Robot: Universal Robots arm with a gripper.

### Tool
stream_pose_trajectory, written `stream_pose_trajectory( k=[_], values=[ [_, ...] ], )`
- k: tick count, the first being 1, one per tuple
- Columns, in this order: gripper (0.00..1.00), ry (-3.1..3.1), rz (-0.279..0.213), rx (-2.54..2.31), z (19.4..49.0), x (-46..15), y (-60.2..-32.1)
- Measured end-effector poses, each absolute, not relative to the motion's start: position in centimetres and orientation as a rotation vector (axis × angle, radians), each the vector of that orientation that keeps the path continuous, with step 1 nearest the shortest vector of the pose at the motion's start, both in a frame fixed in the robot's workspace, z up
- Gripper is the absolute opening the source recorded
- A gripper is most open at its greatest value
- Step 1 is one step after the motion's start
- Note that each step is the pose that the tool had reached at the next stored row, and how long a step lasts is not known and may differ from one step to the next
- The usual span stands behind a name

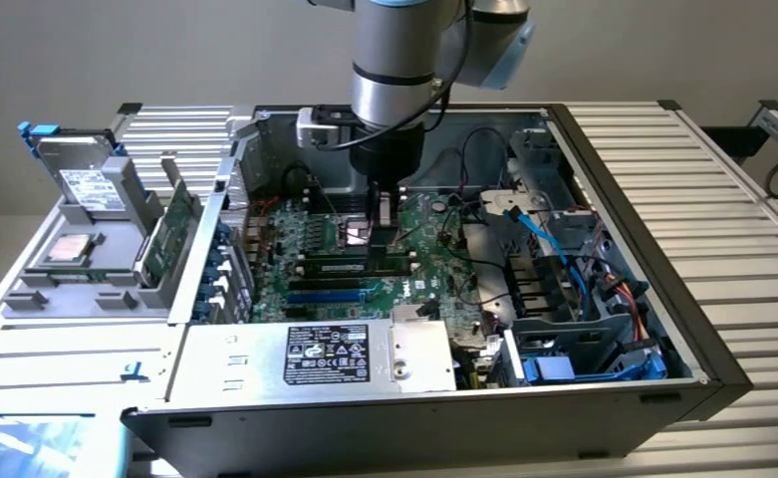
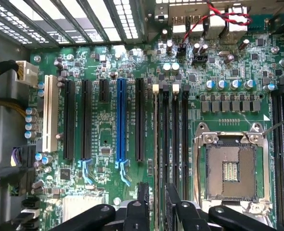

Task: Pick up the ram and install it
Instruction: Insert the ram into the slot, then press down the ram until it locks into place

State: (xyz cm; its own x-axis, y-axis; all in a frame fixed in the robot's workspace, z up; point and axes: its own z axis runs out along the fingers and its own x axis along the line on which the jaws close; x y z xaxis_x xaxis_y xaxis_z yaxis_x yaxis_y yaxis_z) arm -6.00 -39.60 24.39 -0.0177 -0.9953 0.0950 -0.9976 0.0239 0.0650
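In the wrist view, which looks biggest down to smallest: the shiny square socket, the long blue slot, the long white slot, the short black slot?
1. Shiny square metal socket
2. Long blue plastic slot and long white plastic slot: too alike to rank
3. Short black plastic slot

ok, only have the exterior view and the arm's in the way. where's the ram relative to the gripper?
Observer: In the wrist view the ram stands edge-up in a slot and runs between the fingers of the gripper.
Operator: Gripped?
Observer: No. The gripper is open, with a gap on each side of the ram.
Operator: Which slot?
Observer: Of that bank of four, the one nearest the blue slot.
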Motion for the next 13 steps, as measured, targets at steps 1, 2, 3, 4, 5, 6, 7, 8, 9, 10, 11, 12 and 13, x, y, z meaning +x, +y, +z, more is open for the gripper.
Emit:
stream_pose_trajectory(
  k=[1,2,3,4,5,6,7,8,9,10,11,12,13],
  values=[
    [0.28,-2.163,0.03,2.118,24.6,-5.87,-39.6],
    [0.28,-2.163,0.03,2.118,24.78,-5.72,-39.59],
    [0.28,-2.163,0.03,2.118,24.88,-5.57,-39.6],
    [0.28,-2.163,0.03,2.119,24.9,-5.5,-39.59],
    [0.28,-2.162,0.03,2.12,24.93,-5.51,-39.6],
    [0.28,-2.162,0.03,2.12,24.97,-5.51,-39.6],
    [0.28,-2.161,0.03,2.12,25.0,-5.51,-39.6],
    [0.28,-2.162,0.03,2.12,25.02,-5.51,-39.6],
    [0.28,-2.162,0.03,2.12,25.05,-5.51,-39.6],
    [0.28,-2.162,0.03,2.12,25.08,-5.51,-39.6],
    [0.28,-2.161,0.03,2.12,25.11,-5.51,-39.6],
    [0.28,-2.161,0.03,2.12,25.14,-5.5,-39.6],
    [0.28,-2.162,0.03,2.12,25.17,-5.51,-39.6]
  ],
)
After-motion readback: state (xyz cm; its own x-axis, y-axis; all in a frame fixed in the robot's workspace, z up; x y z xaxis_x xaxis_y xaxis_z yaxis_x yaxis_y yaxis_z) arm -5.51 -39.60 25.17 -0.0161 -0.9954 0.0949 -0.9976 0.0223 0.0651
